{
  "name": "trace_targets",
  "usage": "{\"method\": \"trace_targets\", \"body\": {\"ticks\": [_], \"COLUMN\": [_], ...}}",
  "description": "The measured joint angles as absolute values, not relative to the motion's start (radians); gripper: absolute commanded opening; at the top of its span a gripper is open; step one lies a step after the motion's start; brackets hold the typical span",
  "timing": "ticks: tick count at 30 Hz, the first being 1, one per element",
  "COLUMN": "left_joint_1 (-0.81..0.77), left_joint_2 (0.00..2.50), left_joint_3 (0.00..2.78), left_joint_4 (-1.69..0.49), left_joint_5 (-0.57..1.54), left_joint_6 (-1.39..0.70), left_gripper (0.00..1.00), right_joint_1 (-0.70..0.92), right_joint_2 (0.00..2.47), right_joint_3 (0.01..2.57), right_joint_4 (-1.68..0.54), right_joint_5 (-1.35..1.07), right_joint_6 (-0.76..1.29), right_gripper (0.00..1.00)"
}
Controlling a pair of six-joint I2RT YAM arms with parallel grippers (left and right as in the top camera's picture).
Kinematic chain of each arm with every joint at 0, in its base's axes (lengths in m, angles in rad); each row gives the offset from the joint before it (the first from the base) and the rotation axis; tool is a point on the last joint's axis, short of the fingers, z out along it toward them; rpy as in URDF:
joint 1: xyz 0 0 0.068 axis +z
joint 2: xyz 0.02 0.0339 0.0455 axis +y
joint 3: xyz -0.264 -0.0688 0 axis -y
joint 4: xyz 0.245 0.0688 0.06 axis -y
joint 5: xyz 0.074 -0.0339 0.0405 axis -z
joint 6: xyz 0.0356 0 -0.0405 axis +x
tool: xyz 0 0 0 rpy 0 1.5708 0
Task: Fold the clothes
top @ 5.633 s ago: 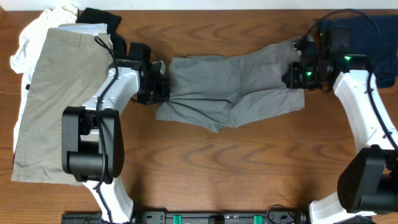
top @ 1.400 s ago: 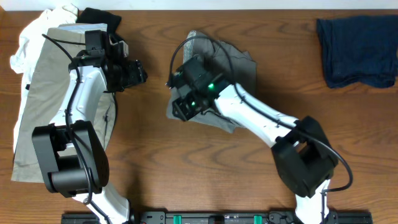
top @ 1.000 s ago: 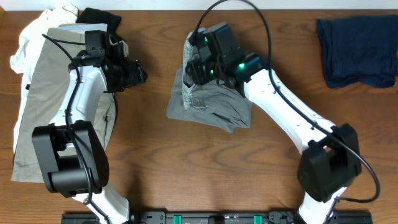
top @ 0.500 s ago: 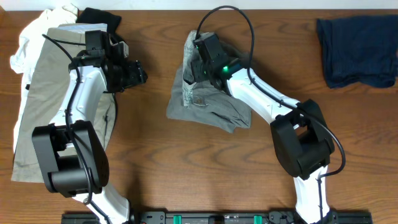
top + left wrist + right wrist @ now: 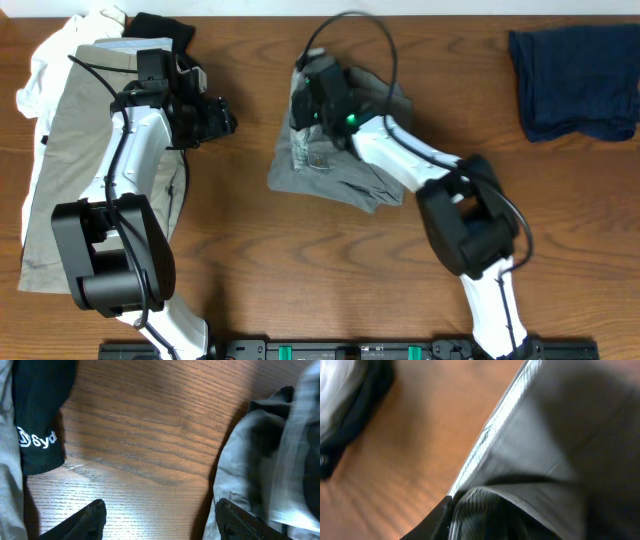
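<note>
Bare bench (image 5: 300, 285) lies wide along the near edge and between the grey shorts (image 5: 345, 182) and the navy piece (image 5: 575, 80). A narrower lane of wood parts the left pincer (image 5: 231, 124) from the grey shorts. Khaki shorts (image 5: 70, 160) cover the left end; the right arm (image 5: 397, 152) crosses the grey shorts.

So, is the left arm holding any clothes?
No, the left gripper hangs open over the bare table, gripping nothing.

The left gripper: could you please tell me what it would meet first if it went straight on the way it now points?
Most likely the left edge of the grey shorts, past a strip of bare table. The left gripper is open; its height above the wood is unclear.
</note>
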State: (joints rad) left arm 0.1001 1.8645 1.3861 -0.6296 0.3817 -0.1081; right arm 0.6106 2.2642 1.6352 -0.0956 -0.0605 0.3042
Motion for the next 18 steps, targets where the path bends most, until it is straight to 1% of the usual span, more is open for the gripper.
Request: {"method": "trace_targets", "body": {"ticks": [3, 8, 10, 13, 14, 16, 18], "left_joint_1": [0.1, 0.1, 0.1, 0.1, 0.1, 0.1, 0.1], "left_joint_2": [1.864, 1.864, 1.864, 1.864, 1.864, 1.864, 1.864], "left_joint_3": [1.386, 1.386, 1.386, 1.386, 1.386, 1.386, 1.386], "left_joint_4": [-0.63, -0.63, -0.63, -0.63, -0.63, -0.631, -0.631], "left_joint_5": [0.382, 0.382, 0.382, 0.382, 0.382, 0.382, 0.382], "left_joint_6": [-0.108, -0.108, -0.108, -0.108, -0.108, -0.108, -0.108], "left_gripper": [0.71, 0.71, 0.71, 0.71, 0.72, 0.71, 0.72], "right_joint_1": [0.619, 0.619, 0.614, 0.602, 0.596, 0.575, 0.548], "right_joint_2": [2.296, 2.296, 2.296, 2.286, 2.275, 2.233, 2.176], "right_joint_3": [1.635, 1.636, 1.64, 1.668, 1.678, 1.698, 1.715], "right_joint_4": [-0.093, -0.086, -0.11, -0.182, -0.212, -0.303, -0.385], "right_joint_5": [-0.138, -0.236, -0.274, -0.329, -0.346, -0.368, -0.376], "right_joint_6": [0.308, 0.313, 0.308, 0.297, 0.294, 0.286, 0.277], "right_gripper": [0.37, 0.51, 0.59, 0.78, 0.83, 0.87, 0.89]}}
